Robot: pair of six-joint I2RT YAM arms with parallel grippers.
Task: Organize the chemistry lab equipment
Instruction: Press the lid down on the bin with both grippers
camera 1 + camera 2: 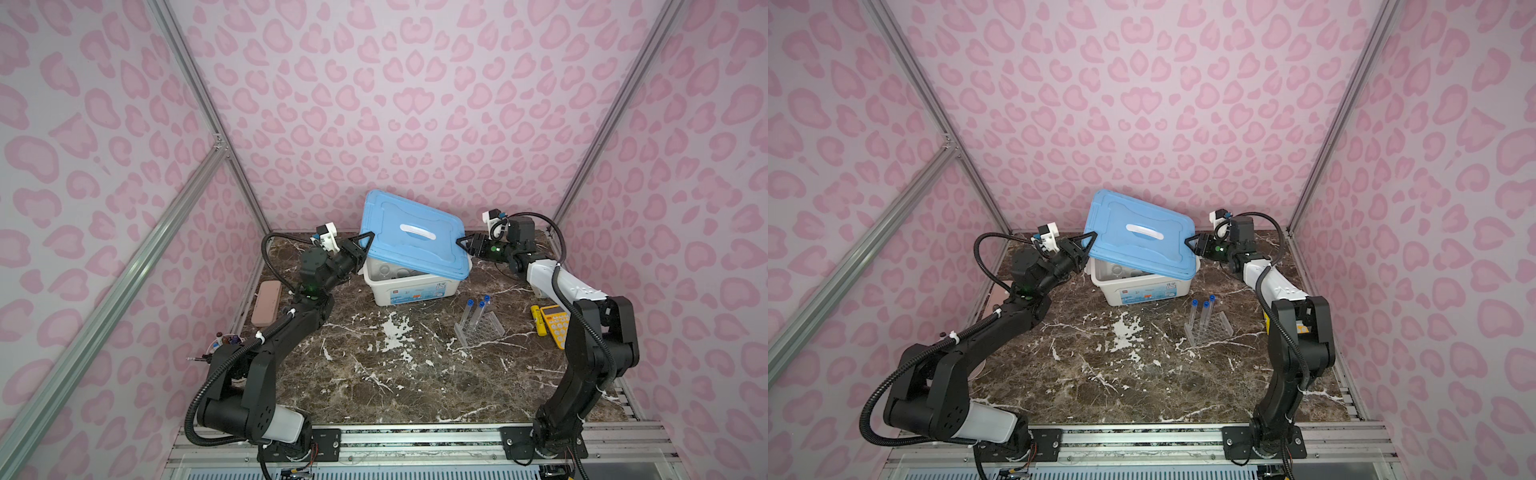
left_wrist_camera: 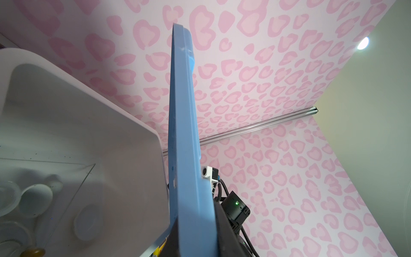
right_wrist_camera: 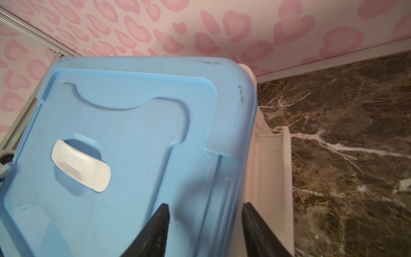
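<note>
A blue lid [image 1: 411,237] [image 1: 1138,239] hangs tilted over the open white bin [image 1: 411,291] [image 1: 1142,291]. My left gripper [image 1: 365,241] [image 1: 1088,241] is shut on the lid's left edge; the left wrist view shows the lid [image 2: 184,133] edge-on. My right gripper [image 1: 461,243] [image 3: 205,213] is open, and its jaws straddle the lid's [image 3: 122,133] right edge. Inside the bin [image 2: 66,111] lie a white cup [image 2: 35,200] and a white dish [image 2: 87,222]. Three blue-capped test tubes [image 1: 478,311] [image 1: 1202,313] stand in the clear rack [image 1: 484,330] in front of the bin on the right.
A yellow calculator [image 1: 557,324] and a yellow marker [image 1: 537,320] lie at the right, partly behind the right arm. A pink case [image 1: 266,303] lies at the left edge, with a cup of pens [image 1: 224,345] nearer the front. Pink patterned walls enclose the marble table [image 1: 374,374].
</note>
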